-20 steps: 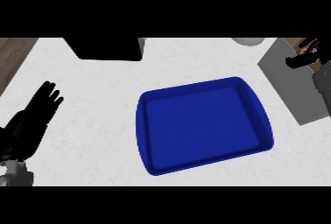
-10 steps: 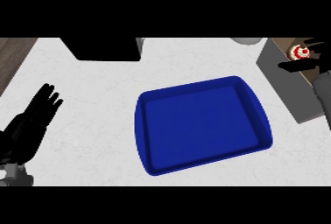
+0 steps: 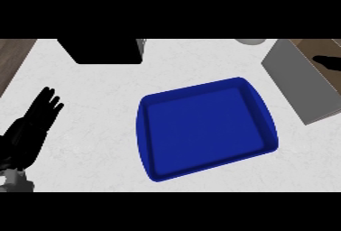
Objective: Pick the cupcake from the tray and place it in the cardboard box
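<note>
Cupcake is out of sight, so I cannot tell where it is. Left hand (image 3: 32, 128) rests at the left of the counter (image 3: 93, 108), fingers (image 3: 47, 101) straight and close together. A black box (image 3: 106, 50) stands at the far edge, and a blue tray (image 3: 142, 135) sits mid-counter. The right hand (image 3: 328, 61) barely shows at the far right; I cannot tell its state.

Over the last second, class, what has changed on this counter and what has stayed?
The right hand has slid toward the view's right edge; only a dark part shows. The red-and-white cupcake seen at it half a second ago is out of sight now; whether it is held cannot be told. Unchanged: the blue tray, the open left hand resting at the left, the dark box at the top.
</note>
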`<state>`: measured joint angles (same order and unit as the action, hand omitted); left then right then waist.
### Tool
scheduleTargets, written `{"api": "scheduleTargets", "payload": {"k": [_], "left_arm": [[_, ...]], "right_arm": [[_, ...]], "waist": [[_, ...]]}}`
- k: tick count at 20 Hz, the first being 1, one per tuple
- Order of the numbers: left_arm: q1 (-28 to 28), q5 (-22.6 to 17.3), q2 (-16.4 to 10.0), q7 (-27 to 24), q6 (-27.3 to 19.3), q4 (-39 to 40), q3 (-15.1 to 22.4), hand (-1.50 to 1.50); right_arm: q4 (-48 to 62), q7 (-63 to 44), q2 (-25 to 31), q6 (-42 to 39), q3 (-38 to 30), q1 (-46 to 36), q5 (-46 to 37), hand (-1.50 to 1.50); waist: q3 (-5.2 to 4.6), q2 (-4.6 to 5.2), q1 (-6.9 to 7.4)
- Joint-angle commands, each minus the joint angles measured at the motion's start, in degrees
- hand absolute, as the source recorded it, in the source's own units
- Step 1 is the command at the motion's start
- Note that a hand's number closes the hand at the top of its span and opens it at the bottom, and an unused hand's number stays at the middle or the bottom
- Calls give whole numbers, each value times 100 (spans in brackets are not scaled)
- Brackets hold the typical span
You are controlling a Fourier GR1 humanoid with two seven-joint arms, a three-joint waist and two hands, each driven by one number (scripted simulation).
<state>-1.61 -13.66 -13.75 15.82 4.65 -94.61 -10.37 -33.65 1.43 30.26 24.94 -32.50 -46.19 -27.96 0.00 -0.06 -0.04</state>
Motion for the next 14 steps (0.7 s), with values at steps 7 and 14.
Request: {"api": "scheduleTargets", "payload": {"k": [7, 14], "left_arm": [[-100, 192, 86, -98, -87, 152, -26, 0], [374, 73, 155, -200, 183, -108, -88, 0]], "right_arm": [[-1249, 274, 629, -1404, -573, 1459, 1274, -150], [-1978, 266, 828, -1850, -616, 2208, 1769, -150]], "waist": [[-2, -13, -85], [-4, -13, -29]]}}
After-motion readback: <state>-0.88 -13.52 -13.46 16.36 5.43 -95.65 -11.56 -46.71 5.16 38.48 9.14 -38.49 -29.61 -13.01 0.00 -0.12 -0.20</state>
